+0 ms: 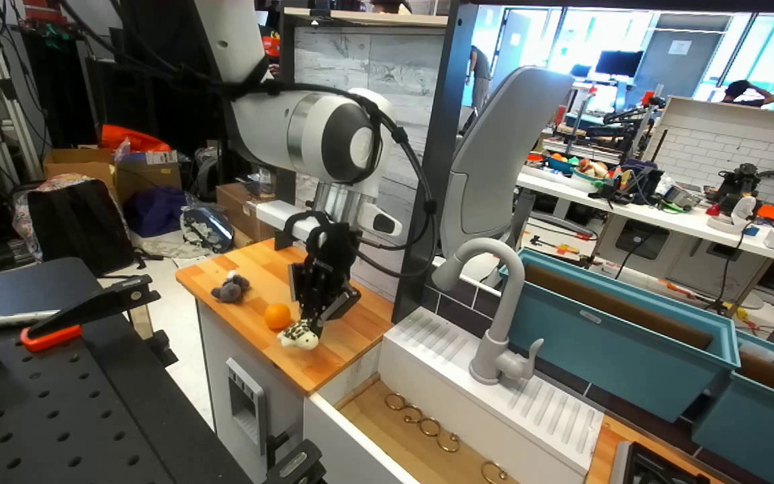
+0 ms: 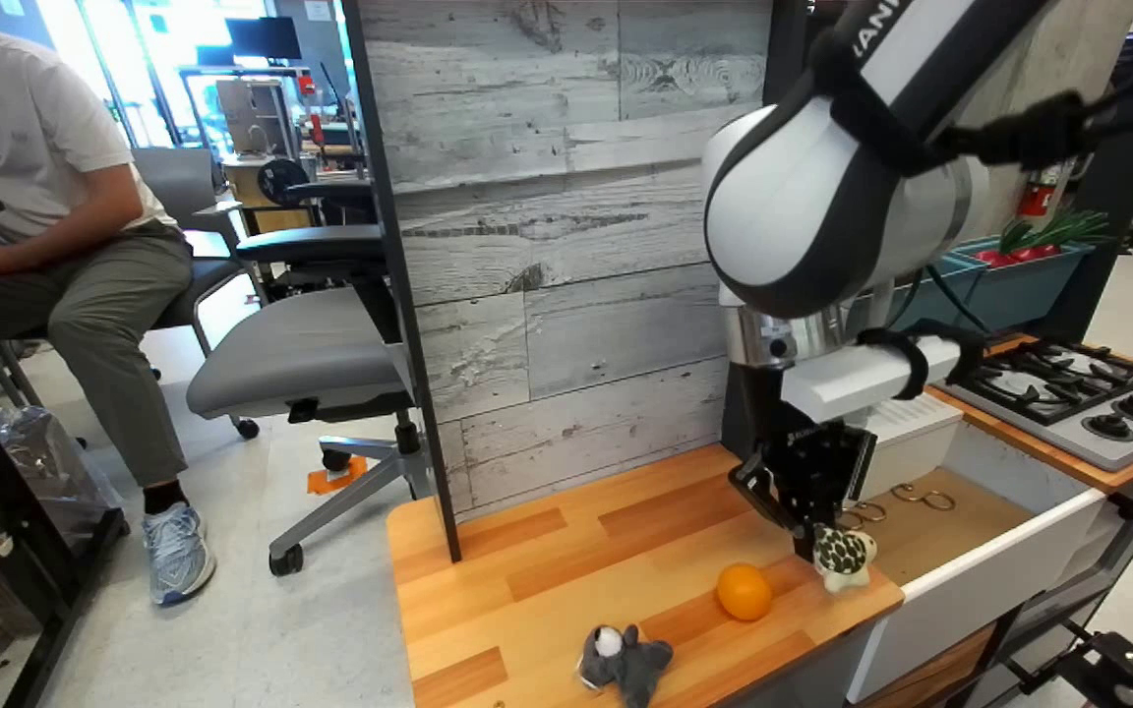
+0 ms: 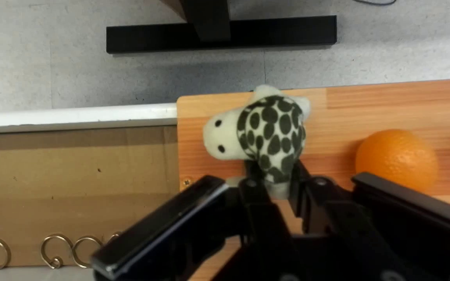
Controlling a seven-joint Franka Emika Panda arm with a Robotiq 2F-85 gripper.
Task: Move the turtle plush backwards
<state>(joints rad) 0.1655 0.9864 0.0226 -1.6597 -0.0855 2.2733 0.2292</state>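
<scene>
The turtle plush [image 3: 274, 130] is cream with dark green spots on its shell and a pale head with two black eyes. In the wrist view its head points left. It also shows in both exterior views, near the counter's corner by the sink [image 1: 299, 335] [image 2: 844, 557]. My gripper [image 3: 272, 173] is shut on the turtle's shell, one finger on each side. The gripper points down in both exterior views [image 1: 315, 325] [image 2: 806, 547]. The turtle is at or just above the wooden counter [image 2: 547, 590]; I cannot tell if it touches. Its underside is hidden.
An orange ball [image 3: 397, 158] sits on the counter beside the gripper. A grey plush [image 2: 624, 661] lies farther along it. A white sink [image 1: 353, 437] with metal hooks adjoins the counter, with a grey faucet [image 1: 511, 296] behind. A wood-panel wall [image 2: 576, 246] stands at the counter's back.
</scene>
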